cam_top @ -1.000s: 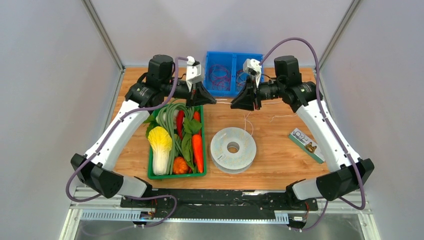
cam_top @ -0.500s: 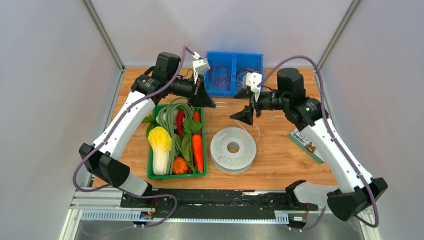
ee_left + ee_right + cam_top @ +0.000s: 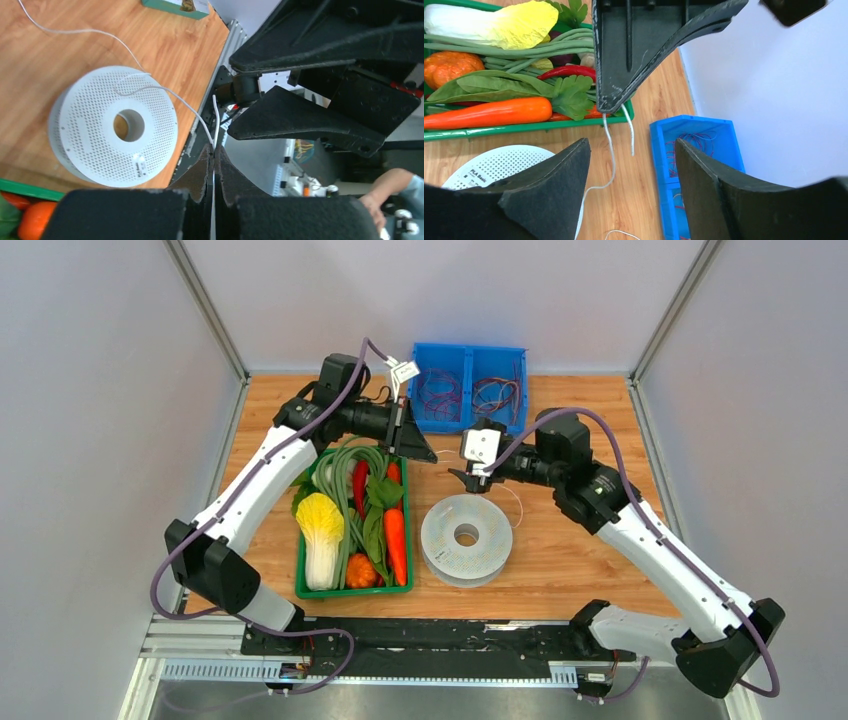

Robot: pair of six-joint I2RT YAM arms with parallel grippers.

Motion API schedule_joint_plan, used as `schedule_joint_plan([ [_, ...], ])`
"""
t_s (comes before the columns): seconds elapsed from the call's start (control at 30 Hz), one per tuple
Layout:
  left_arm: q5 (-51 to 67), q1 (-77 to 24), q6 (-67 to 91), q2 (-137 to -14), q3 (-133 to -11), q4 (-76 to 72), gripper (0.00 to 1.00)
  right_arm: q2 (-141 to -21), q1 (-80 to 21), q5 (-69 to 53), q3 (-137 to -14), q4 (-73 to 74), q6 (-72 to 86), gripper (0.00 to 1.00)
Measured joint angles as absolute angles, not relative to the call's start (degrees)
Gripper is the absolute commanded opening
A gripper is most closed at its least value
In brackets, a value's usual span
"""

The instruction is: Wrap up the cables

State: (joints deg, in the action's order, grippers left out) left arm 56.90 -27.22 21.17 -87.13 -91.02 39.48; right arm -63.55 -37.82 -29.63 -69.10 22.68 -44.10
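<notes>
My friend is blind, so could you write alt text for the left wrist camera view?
The left claw pinches a thin white cable that runs to a perforated white spool lying on the wooden table. The right claw is open at upper right.

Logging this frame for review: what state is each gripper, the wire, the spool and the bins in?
Left gripper: shut on the wire.
Right gripper: open, holding nothing.
Wire: partly unwound, end pinched.
Spool: lying flat.
Green tray: full of vegetables.
Blue bin: holding small purple and red coils.
</notes>
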Motion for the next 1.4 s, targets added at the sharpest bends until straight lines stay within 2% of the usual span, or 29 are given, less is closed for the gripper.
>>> schedule_joint_plan([
  [0.23,57.28,-27.22,29.5,-86.74,-86.61,34.98,0.0,-63.68,-39.59,-26.61,-67.33,20.95,-47.44,0.56],
  [0.53,58.61,-27.22,34.41,-85.67,-85.34,30.35,0.0,-63.66,-40.16,-26.59,-64.6,20.38,-49.63,0.51],
  [0.9,60.05,-27.22,38.87,-85.17,-83.61,26.28,0.0,-63.55,-40.82,-24.14,-61.67,15.99,-51.42,0.29],
  [1.07,60.4,-27.22,39.86,-85.08,-82.91,24.93,0.0,-63.37,-41.23,-23.03,-61.49,14.59,-52.1,0.24],
  [1.17,60.53,-27.22,39.99,-85.08,-82.46,24.8,0.0,-63.31,-41.23,-22.96,-61.49,14.22,-52.38,0.17],
  [1.33,60.51,-27.22,38.87,-84.84,-82.41,25.08,0.0,-63.31,-41.23,-22.94,-61.49,14.28,-52.73,0.0],
  [1.37,60.49,-27.22,38.57,-84.71,-82.41,25.06,0.0,-63.31,-41.25,-22.96,-61.49,14.33,-52.82,0.0],
  [1.4,60.45,-27.22,38.13,-84.51,-82.39,25.04,0.05,-63.31,-41.32,-22.96,-61.49,14.33,-52.84,0.0],
])
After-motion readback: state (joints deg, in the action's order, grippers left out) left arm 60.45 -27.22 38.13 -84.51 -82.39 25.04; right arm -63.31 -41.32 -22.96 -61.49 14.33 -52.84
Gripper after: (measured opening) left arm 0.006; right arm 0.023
